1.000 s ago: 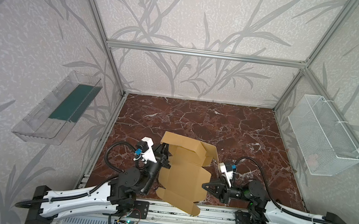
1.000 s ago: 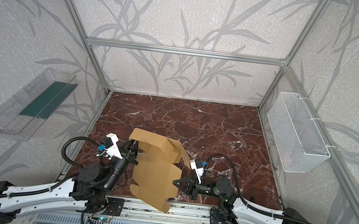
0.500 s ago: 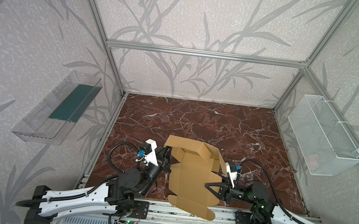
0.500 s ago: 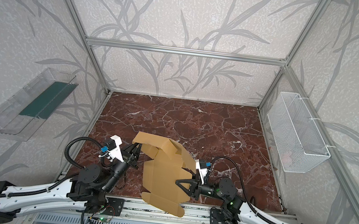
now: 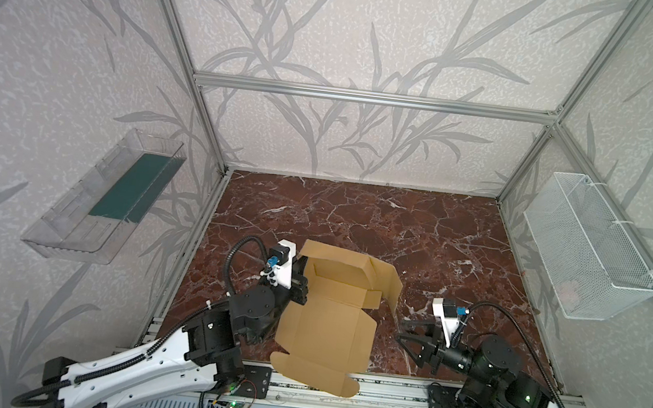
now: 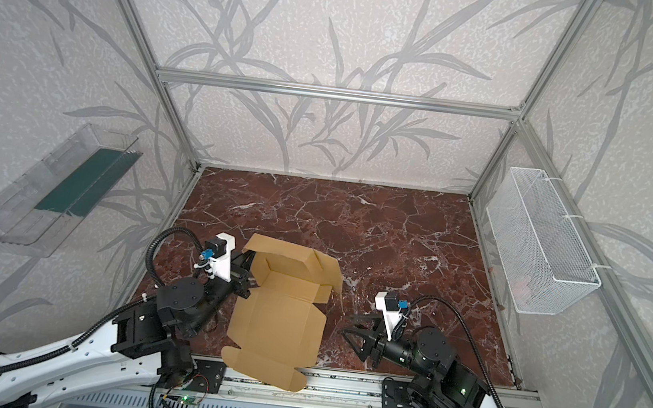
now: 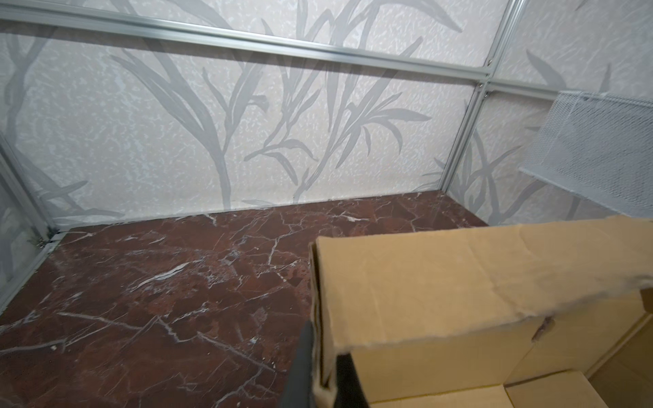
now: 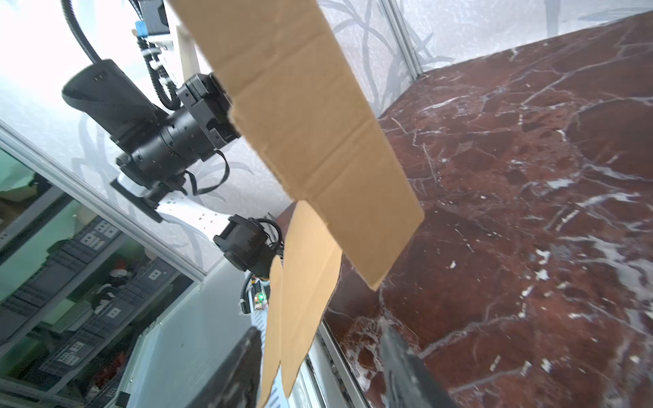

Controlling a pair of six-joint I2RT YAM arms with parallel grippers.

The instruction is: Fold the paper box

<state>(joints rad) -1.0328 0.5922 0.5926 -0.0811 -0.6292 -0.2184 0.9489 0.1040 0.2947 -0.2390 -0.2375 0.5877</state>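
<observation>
The paper box (image 5: 328, 322) is half folded & tipped up, low end over the front rail (image 5: 391, 392). L gripper (image 7: 323, 374) pinches its edge tight. R gripper (image 5: 402, 329) has fingers apart, empty, just behind the rail. Next, prob: R must grab a loose side & bend it in.

Between left gripper (image 5: 299, 288) and right gripper (image 5: 401, 328) — the paper box (image 5: 328, 322).

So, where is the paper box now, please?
In both top views the paper box is front centre, held by the left gripper, the open right gripper to its right.
</observation>
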